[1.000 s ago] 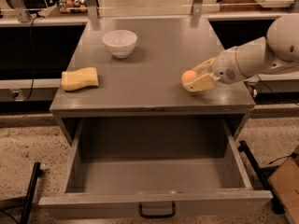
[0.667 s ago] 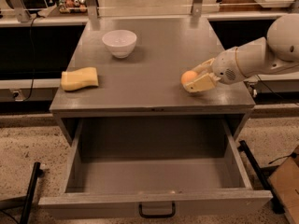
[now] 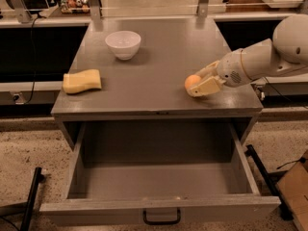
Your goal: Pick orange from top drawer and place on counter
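Note:
The orange [image 3: 192, 82] sits on the counter [image 3: 163, 57] near its front right corner. My gripper [image 3: 195, 84] reaches in from the right on a white arm, with its cream fingers [image 3: 206, 87] opening around the orange, one behind it and one in front. The orange appears to touch the counter surface. The top drawer [image 3: 72, 177] is pulled fully out below the counter and nothing shows inside it. Its black loop handle [image 3: 161, 218] is at the bottom of the view.
A white bowl [image 3: 123, 44] stands at the back left of the counter. A yellow sponge [image 3: 82, 81] lies at the left front. Black bars stand on the floor to the left [image 3: 31, 196] and right [image 3: 262, 177] of the drawer. A cardboard box [image 3: 294, 191] is at the lower right.

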You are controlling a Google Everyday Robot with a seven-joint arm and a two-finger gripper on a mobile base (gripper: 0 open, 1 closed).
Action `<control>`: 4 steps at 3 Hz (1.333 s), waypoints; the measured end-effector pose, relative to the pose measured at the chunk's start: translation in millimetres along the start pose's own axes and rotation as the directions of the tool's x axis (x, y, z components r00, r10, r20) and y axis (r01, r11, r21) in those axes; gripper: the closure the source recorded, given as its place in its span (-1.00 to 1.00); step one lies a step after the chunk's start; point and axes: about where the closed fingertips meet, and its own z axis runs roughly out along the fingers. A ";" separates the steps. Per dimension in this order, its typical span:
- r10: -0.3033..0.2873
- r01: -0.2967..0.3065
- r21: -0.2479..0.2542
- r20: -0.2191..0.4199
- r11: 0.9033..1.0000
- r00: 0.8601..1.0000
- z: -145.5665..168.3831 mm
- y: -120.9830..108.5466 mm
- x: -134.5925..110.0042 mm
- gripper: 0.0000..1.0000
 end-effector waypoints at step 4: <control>-0.184 0.182 0.042 0.060 0.982 0.981 -40.1 4.7 -27.0 -1.00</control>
